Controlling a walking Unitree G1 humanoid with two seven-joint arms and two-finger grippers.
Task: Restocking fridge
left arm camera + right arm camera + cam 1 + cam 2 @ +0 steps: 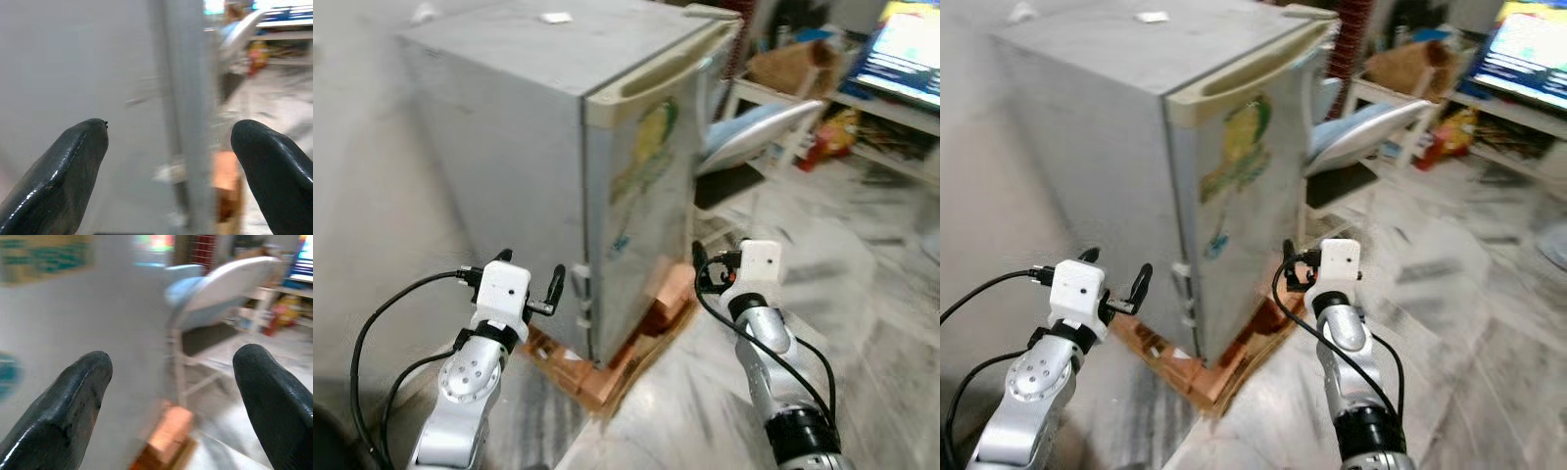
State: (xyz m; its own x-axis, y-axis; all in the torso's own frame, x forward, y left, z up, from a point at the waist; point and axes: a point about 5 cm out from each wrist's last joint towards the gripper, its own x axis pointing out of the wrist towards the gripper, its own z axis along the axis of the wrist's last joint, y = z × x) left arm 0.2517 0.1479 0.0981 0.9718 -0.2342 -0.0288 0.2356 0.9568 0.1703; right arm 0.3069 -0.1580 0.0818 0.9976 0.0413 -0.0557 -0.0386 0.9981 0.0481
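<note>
1. One small grey fridge (548, 147) sits right in front of you, door shut, a boxy thing with a flat matte top and a small white scrap (555, 18) lying on it.
2. You can see a cream-coloured plastic handle strip (656, 73) running along the top edge of the door, plus a yellow-green sticker (651, 147) on the door face, too blurred to read.
3. It's propped up on reddish bricks (656, 304) on a streaky marble-looking floor (862, 284).
4. Your left gripper (529, 284) hovers near the fridge's side panel, close to the front corner, not touching; its rounded glossy black fingers (68, 171) are spread wide with nothing between them.
5. Your right gripper (700, 264) hangs just off the door side, above the bricks, fingers (73, 401) likewise parted and empty.
6. Behind the fridge you've got a pale blue folding chair (754, 132) and white shelving (891, 98) full of colourful clutter.
</note>
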